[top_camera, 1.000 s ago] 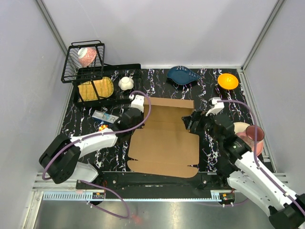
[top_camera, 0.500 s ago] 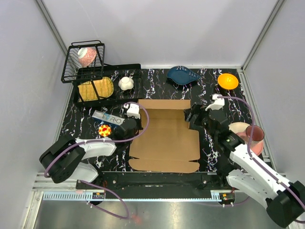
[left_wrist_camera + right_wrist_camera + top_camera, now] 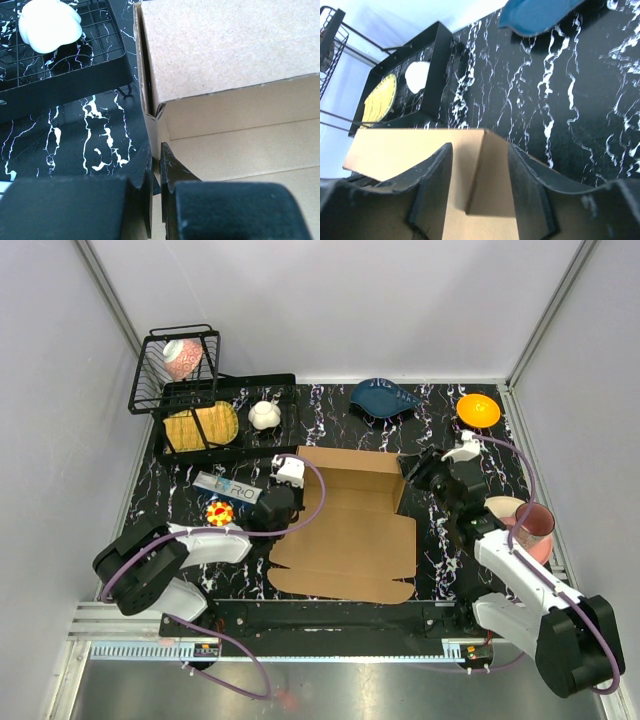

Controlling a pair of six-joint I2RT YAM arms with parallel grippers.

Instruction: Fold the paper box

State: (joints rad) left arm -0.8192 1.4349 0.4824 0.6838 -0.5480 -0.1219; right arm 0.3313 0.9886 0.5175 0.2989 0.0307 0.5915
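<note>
The paper box (image 3: 350, 535) is a brown cardboard sheet lying mid-table, with its back panel (image 3: 352, 462) tilted up. My left gripper (image 3: 283, 502) is at the box's left edge. In the left wrist view the left gripper (image 3: 156, 150) is shut on the thin left side wall of the paper box (image 3: 225, 50), just below a folded corner. My right gripper (image 3: 418, 472) is at the rear right corner. In the right wrist view the right gripper (image 3: 480, 146) is open and straddles an upright flap (image 3: 492, 170) of the paper box (image 3: 410, 150), with a gap on both sides.
A black rack (image 3: 230, 445) at the back left holds a yellow plate (image 3: 200, 425) and a white object (image 3: 264, 415), beside a wire basket (image 3: 175, 365). A blue dish (image 3: 385, 398) and an orange bowl (image 3: 478, 410) sit behind. A pink cup (image 3: 532, 525) stands right, a colourful ball (image 3: 219, 512) left.
The box's back panel has stayed raised. My right gripper moved back to the rear right corner and its jaws narrowed around the flap. The left gripper stayed shut on the left edge.
</note>
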